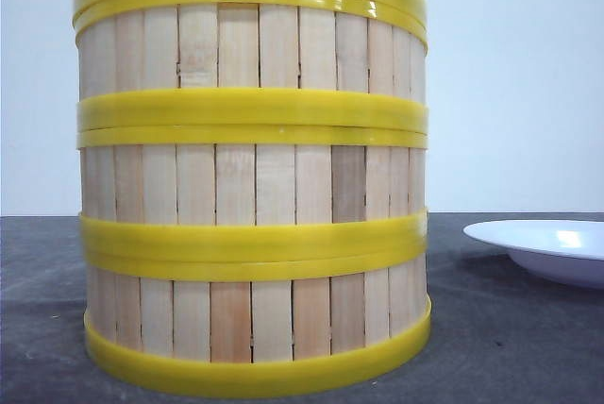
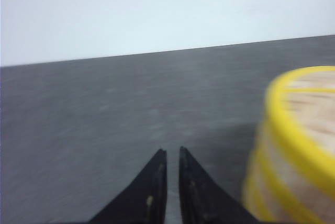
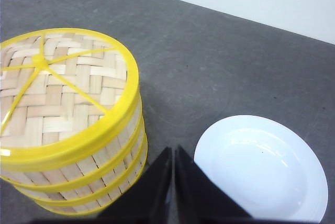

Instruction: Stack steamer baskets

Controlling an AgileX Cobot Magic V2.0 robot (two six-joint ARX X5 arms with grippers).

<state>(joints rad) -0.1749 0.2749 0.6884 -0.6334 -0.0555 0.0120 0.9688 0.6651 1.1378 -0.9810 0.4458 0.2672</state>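
Three steamer baskets [image 1: 253,187] stand in one upright stack on the dark table, filling the middle of the front view. A flat woven lid [image 3: 57,90] with a yellow rim covers the top basket. The stack [image 3: 99,169] also shows in the right wrist view, and blurred [image 2: 296,145] in the left wrist view. My left gripper [image 2: 172,150] is shut and empty, beside the stack and apart from it. Over the gap between the stack and the plate, my right gripper [image 3: 174,149] is shut with nothing in it. Neither gripper shows in the front view.
A white plate [image 1: 543,248] lies on the table to the right of the stack; it also shows [image 3: 261,169] in the right wrist view. The dark grey table [image 2: 104,119] ends at a pale wall behind.
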